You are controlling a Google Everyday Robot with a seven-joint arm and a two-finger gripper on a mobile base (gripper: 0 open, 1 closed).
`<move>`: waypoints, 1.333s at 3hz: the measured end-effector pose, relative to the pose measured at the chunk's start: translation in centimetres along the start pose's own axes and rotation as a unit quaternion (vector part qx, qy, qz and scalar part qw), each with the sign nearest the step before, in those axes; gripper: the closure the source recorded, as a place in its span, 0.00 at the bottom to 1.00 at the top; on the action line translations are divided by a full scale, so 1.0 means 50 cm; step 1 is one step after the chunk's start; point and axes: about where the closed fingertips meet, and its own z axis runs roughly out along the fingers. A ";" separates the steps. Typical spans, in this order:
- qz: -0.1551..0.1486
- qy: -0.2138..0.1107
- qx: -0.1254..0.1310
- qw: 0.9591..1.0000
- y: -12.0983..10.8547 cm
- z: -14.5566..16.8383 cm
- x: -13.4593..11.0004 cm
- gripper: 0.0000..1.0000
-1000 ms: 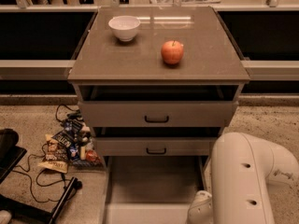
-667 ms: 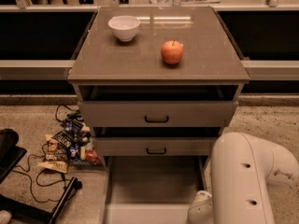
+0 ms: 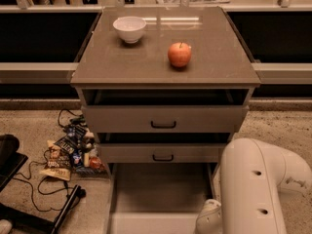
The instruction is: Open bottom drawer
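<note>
The grey cabinet [image 3: 165, 67] has three drawers. The top drawer front [image 3: 122, 119] and the middle drawer front [image 3: 126, 153] each carry a small black bar handle and stand slightly out. The bottom drawer [image 3: 161, 189] is pulled far out toward me, showing its plain grey inside. Its front and handle lie at or below the lower frame edge. My white arm [image 3: 253, 189] fills the lower right beside the drawer's right side. The gripper is out of view below the frame.
A white bowl [image 3: 129, 29] and a red apple [image 3: 179, 54] sit on the cabinet top. Snack packets [image 3: 68, 152] and black cables [image 3: 44, 189] lie on the floor to the left. A black object [image 3: 7, 155] is at the far left edge.
</note>
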 end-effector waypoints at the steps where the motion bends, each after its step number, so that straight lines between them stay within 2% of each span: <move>1: 0.000 0.000 0.000 1.000 0.000 0.000 0.000 0.14; 2: 0.000 0.000 -0.001 1.000 0.003 0.002 0.001 0.00; 3: -0.017 0.006 0.000 1.000 0.012 -0.032 -0.003 0.00; 4: -0.044 0.011 -0.003 0.999 0.031 -0.107 -0.004 0.00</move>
